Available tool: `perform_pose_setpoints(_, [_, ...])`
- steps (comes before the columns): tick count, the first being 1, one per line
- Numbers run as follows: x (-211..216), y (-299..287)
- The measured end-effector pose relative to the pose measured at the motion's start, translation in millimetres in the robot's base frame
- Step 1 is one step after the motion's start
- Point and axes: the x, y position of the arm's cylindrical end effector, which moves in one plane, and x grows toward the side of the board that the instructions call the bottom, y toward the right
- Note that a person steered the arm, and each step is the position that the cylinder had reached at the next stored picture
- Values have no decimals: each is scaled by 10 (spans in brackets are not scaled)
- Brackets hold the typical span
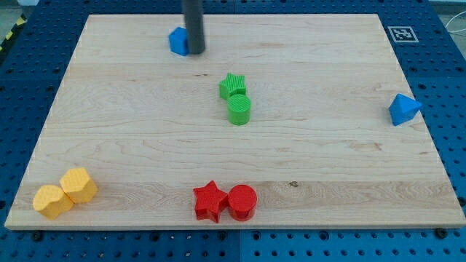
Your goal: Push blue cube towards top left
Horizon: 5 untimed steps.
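1. The wooden counter fills most of the view, sitting on a blue perforated base, with a small printed marker at its top right corner.
2. My rod comes down from the view's top edge, and my tip rests on the counter near the top, left of centre. There is no hand on this rig to spread or close, only the rod.
3. The blue cube sits just to the view's left of my tip, touching it or nearly so. I cannot tell which, since the rod covers the cube's right edge.
4. This is the relation that matters. The cube lies left of my tip and slightly above it, so I judge a push leftward and a little upward would carry it towards the top left corner. The cube is already close to the top edge, so most of the travel left is sideways.
5. The other blocks lie well apart from that path:
   - a green star touching a green cylinder at centre
   - a blue wedge-like block at the right
   - a red star and a red cylinder at the bottom
   - two yellow blocks at the bottom left
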Motion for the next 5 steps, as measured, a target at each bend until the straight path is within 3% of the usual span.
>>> perform_pose_setpoints(1, [-305,-446])
perform_pose_setpoints(5, [-263,-1059])
